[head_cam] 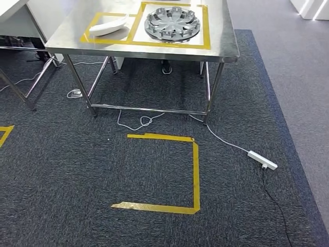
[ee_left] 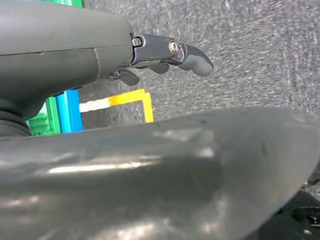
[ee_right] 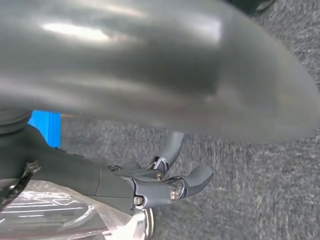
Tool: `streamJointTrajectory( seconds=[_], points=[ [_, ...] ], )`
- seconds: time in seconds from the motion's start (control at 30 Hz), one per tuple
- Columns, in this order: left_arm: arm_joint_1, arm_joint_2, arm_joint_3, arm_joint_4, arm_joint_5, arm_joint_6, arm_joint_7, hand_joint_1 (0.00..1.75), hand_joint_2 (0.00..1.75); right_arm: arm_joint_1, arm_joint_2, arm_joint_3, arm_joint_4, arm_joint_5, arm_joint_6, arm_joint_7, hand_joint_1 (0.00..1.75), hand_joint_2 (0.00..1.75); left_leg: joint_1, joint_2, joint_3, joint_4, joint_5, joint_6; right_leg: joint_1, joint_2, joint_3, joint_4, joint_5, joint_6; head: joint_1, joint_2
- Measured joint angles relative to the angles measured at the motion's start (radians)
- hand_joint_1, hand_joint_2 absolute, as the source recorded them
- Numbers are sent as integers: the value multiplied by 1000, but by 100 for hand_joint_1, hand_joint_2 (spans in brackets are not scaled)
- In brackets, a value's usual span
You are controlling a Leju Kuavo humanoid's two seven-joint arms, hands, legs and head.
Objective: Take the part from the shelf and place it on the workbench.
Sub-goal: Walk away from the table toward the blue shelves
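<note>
Head view, upper part of frame: stainless steel tabletop [head_cam: 221, 41] on tubular legs, yellow tape rectangles marked on its surface. In the right rectangle lies a round grey wheel-cover part with spoked cut-outs [head_cam: 172, 22], flat on the tabletop. In the left rectangle, just beside it, lies a long white curved plastic part [head_cam: 108, 24], also resting flat.

Below the tabletop: dark grey carpet [head_cam: 77, 170] with an open yellow tape square [head_cam: 196, 175] at lower centre. A white power strip [head_cam: 263, 160] sits at right of centre, its white cable [head_cam: 225, 141] trailing back under the table.

Left wrist view: left robot hand [ee_left: 166, 57] in the upper half of the frame, dark fingers [ee_left: 196, 60] extended and lightly curved, nothing between them; released. Carpet behind, with a yellow tape corner [ee_left: 145, 102] and green and blue bars [ee_left: 62, 115] at left.

Right wrist view: right robot hand [ee_right: 162, 182] in the lower half of the frame, fingers [ee_right: 198, 177] spread and apart, holding nothing; released. Crinkled clear plastic film [ee_right: 56, 215] at lower left, blue patch [ee_right: 45, 125] at left.
</note>
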Motion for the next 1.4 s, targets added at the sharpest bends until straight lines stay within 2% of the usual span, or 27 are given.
streamJointTrajectory(
  seconds=[0.03, 0.1, 0.17, 0.23, 0.27, 0.33, 0.4, 0.43, 0.47, 0.5, 0.53, 0.6, 0.67, 0.73, 0.8, 0.87, 0.93, 0.97, 1.0, 1.03, 1.1, 1.17, 1.23, 1.27, 1.33, 1.37, 1.4],
  points=[
    [-1, 0, 0, 0, 0, -1, 0, 0, 0, -1, 0, 0, 0, 2, 0, 0, 0, 0, 1, -10, -3, 4, 2, -5, -4, 14, 44, -72, 30, 1, 0, 0],
    [-4, 0, 0, -1, 0, -1, 1, 0, 0, -2, 0, 1, 1, 6, -1, 0, 0, 0, 0, -28, -15, 17, 3, -18, -9, 55, 111, -192, 61, 0, 0, 0],
    [-6, 1, 0, -1, 0, -1, 1, 0, 0, -3, 0, 1, 2, 10, -1, 0, 0, 0, 0, -47, -25, 25, 8, -31, -8, 67, 125, -223, 59, -10, -1, 0],
    [-2, 2, 0, -1, 0, -1, 1, 0, 0, -5, 0, 3, 4, 15, 0, 0, 0, 0, 4, -58, -31, 28, 10, -42, -7, 43, 122, -219, 64, -25, -2, 0],
    [0, 3, 0, -1, 0, -1, 1, 0, 0, -6, 0, 4, 4, 17, 0, 0, 0, 0, 4, -46, -38, 42, -1, -47, -7, 32, 122, -219, 67, -33, -4, 0],
    [0, 3, 0, -1, 0, -3, 1, 0, 0, -7, 0, 5, 6, 20, 1, 0, 0, 0, 5, -2, -75, 132, -63, -54, -6, 5, 122, -220, 72, -44, -11, 0],
    [-2, 3, 0, -1, 0, -6, 2, 0, 0, -6, -1, 6, 8, 26, 2, 0, 0, 0, 7, 23, -131, 272, -135, -60, -1, -25, 122, -218, 73, -48, -15, 0],
    [-2, 3, 0, -1, 0, -7, 2, 0, 0, -6, -1, 6, 9, 29, 2, 1, 0, 0, 8, 27, -145, 316, -149, -61, 1, -39, 122, -218, 73, -48, -15, 0],
    [-1, 3, 0, -1, 0, -8, 2, 0, 0, -7, -1, 7, 10, 33, 3, 1, 0, 0, 8, 29, -143, 323, -143, -60, 2, -52, 122, -217, 73, -48, -15, 0],
    [0, 4, 0, -1, 0, -10, 2, 0, 0, -9, -1, 9, 11, 37, 3, 1, 0, 0, 8, 32, -121, 291, -118, -58, 2, -63, 124, -217, 72, -48, -15, 0],
    [1, 4, 0, -1, 0, -10, 2, 0, 0, -11, -1, 12, 12, 41, 4, 1, 0, 0, 7, 42, -85, 225, -83, -53, 3, -75, 126, -217, 71, -47, -15, 0],
    [-1, 4, 0, -1, 0, -11, 2, 0, 0, -14, -1, 18, 13, 47, 3, 1, 0, 0, -3, 84, -16, 92, -39, -40, 7, -95, 125, -216, 65, -41, -16, 0],
    [-5, 5, 0, -1, 0, -11, 2, 0, 0, -17, -1, 22, 15, 51, 3, 2, 0, 0, -11, 107, 6, 40, -39, -31, 13, -116, 122, -216, 59, -32, -14, 0],
    [-3, 5, 0, -1, 0, -11, 2, 0, 0, -22, -2, 24, 15, 54, 3, 2, 0, 0, -9, 87, 3, 33, -37, -21, 12, -132, 130, -217, 55, -22, -13, 0],
    [-1, 6, 0, -1, 0, -10, 2, 0, 0, -25, -2, 25, 16, 55, 4, 2, 0, 0, -5, 66, 3, 25, -30, -9, 10, -94, 120, -183, 26, -13, -9, 0],
    [-4, 5, 0, -1, 0, -10, 2, 0, 0, -24, -2, 27, 18, 57, 4, 2, 0, 0, -3, 43, 0, 22, -24, -2, 8, -32, 66, -71, -35, -8, -3, 0],
    [-6, 5, 0, -1, 0, -10, 2, 0, 0, -20, -3, 29, 22, 60, 4, 3, 0, 0, -5, 15, -4, 23, -23, 1, 9, -7, 0, 54, -77, -8, -2, 0],
    [-6, 5, 0, -1, 0, -10, 2, 0, 0, -18, -3, 31, 23, 62, 3, 4, 0, 0, -6, 1, -4, 24, -22, 1, 9, -3, -16, 77, -72, -9, -2, 0],
    [-5, 5, 0, -1, 0, -10, 2, 0, 0, -18, -4, 32, 24, 64, 3, 4, 0, 0, -6, -14, -4, 25, -21, 1, 9, -1, -14, 60, -47, -10, -2, 0],
    [-4, 5, 0, -1, 0, -10, 2, 0, 0, -18, -4, 33, 24, 66, 3, 5, 0, 0, -6, -27, -4, 26, -21, 0, 9, 6, 6, 7, -8, -12, -2, 0],
    [-5, 4, 0, -1, 0, -11, 2, 0, 0, -20, -4, 35, 25, 69, 3, 4, 0, 0, -7, -54, -7, 32, -21, -5, 4, 52, 62, -130, 59, -16, -2, 0],
    [-7, 4, 0, -1, 0, -10, 2, 0, 0, -21, -4, 38, 26, 73, 2, 5, 0, 0, -8, -76, -14, 37, -19, -16, 1, 87, 90, -197, 75, -21, -3, 0],
    [-4, 4, 0, -1, 0, -6, 0, 0, 0, -21, -4, 41, 26, 77, 0, 5, 0, 0, -4, -99, -23, 38, -13, -29, 3, 72, 96, -202, 76, -31, -4, 0],
    [-1, 3, 0, -1, 0, -4, -1, 0, 0, -21, -4, 43, 26, 80, -1, 6, 0, 0, -4, -94, -27, 43, -16, -35, 2, 59, 99, -203, 79, -37, -4, 0],
    [3, -1, 0, -3, 0, -1, -3, 0, 0, -21, -4, 47, 26, 84, -4, 6, 0, 0, -4, -46, -55, 103, -55, -45, 0, 29, 103, -208, 84, -48, -11, 0],
    [4, -3, 0, -5, 0, -2, -4, 0, 0, -19, -4, 48, 26, 85, -6, 6, 0, 0, -4, -11, -81, 162, -89, -50, 2, 13, 103, -208, 83, -51, -15, 0],
    [4, -4, -1, -7, 0, -4, -4, 0, 0, -16, -4, 48, 26, 87, -7, 7, 0, 0, -1, 10, -111, 229, -123, -54, 4, -4, 103, -207, 82, -53, -18, 0]
  ],
)
